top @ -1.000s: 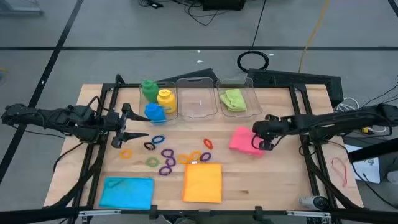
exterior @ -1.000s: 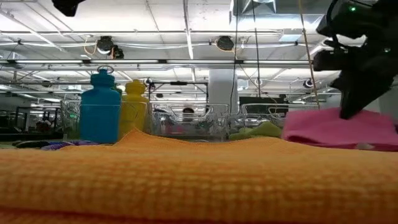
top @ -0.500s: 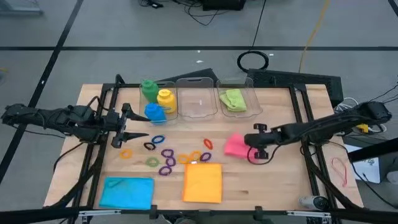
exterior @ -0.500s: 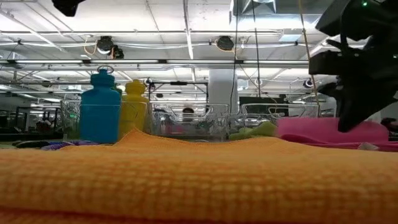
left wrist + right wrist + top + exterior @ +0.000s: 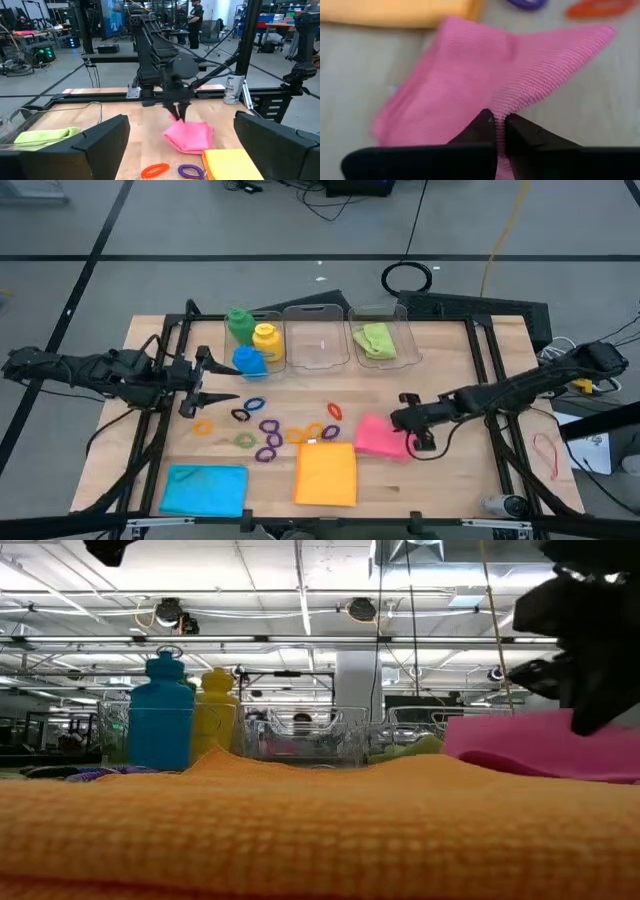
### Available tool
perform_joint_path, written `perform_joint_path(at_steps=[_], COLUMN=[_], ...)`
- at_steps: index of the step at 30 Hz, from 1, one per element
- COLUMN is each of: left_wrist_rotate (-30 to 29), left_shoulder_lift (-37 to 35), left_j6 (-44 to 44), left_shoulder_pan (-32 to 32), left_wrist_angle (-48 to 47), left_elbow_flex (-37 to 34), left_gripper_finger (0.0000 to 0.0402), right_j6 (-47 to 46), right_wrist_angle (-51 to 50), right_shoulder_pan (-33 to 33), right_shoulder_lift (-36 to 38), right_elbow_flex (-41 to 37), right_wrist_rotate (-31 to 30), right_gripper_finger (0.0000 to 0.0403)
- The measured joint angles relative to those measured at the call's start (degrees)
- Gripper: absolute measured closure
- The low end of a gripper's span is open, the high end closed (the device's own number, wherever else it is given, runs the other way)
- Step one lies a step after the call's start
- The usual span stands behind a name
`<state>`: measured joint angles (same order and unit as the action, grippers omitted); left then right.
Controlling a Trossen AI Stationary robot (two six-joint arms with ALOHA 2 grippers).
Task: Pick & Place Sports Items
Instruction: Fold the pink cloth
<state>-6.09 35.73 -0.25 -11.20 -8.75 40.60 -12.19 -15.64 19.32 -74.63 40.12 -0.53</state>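
Observation:
The pink cloth (image 5: 378, 438) lies on the table just right of the orange cloth (image 5: 326, 473), and my right gripper (image 5: 404, 426) is shut on its right side. My left gripper (image 5: 218, 386) stands open and level at the table's left, touching nothing. Green (image 5: 239, 323), yellow (image 5: 265, 340) and blue (image 5: 249, 360) bottles stand upright at the far left. Several coloured rings (image 5: 268, 430) lie flat in the middle. A blue cloth (image 5: 205, 489) lies near the front edge. A green cloth (image 5: 374, 340) sits in a clear bin. My right gripper pinches a raised fold of the pink cloth (image 5: 506, 106) between its two fingertips (image 5: 485, 122). The fingers slant down at it from the table's right side. The pinched part (image 5: 176, 120) is drawn up into a peak; the rest of the cloth lies on the table.
Two clear bins (image 5: 316, 338) (image 5: 392, 328) stand at the far edge beside the bottles. The black frame rails (image 5: 487, 375) run along both sides of the table. Bare wood shows right of the pink cloth and near the front right corner.
My right gripper, still shut, has gone toward the table's near edge and left, sinking a little and tipping further down. The pink cloth has slid along the table with it, ending beside the orange cloth's far right corner.

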Motion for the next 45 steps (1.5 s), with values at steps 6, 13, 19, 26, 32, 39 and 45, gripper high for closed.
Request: perform_joint_path(at_steps=[6, 13, 19, 26, 32, 39, 45], left_wrist_rotate=[0.0, 0.0, 0.0, 0.0, 0.0, 0.0, 0.0], left_shoulder_lift=[0.0, 0.0, 0.0, 0.0, 0.0, 0.0, 0.0], left_j6=[0.0, 0.0, 0.0, 0.0, 0.0, 0.0, 0.0], left_shoulder_pan=[0.0, 0.0, 0.0, 0.0, 0.0, 0.0, 0.0], left_wrist_angle=[0.0, 0.0, 0.0, 0.0, 0.0, 0.0, 0.0], left_elbow_flex=[0.0, 0.0, 0.0, 0.0, 0.0, 0.0, 0.0], left_gripper_finger=[0.0105, 0.0105, 0.0105, 0.0105, 0.0105, 0.0105, 0.0105], right_j6=[7.9, 10.2, 11.9, 16.2, 17.8, 26.4, 32.5], right_wrist_angle=[2.6, -0.1, -10.5, -15.0, -9.2, 5.9, 13.9], right_shoulder_pan=[2.1, 1.3, -1.3, -3.2, -3.6, 0.3, 3.5], right_shoulder_lift=[0.0, 0.9, 1.4, 1.4, 1.4, 1.3, 1.3], right_elbow_flex=[0.0, 0.4, 5.4, 7.4, 5.3, -2.1, -7.6], right_wrist_rotate=[0.0, -10.6, -16.3, -24.2, -24.7, -18.5, -14.3], right_gripper_finger=[0.0403, 0.0403, 0.0403, 0.0403, 0.0403, 0.0403, 0.0403])
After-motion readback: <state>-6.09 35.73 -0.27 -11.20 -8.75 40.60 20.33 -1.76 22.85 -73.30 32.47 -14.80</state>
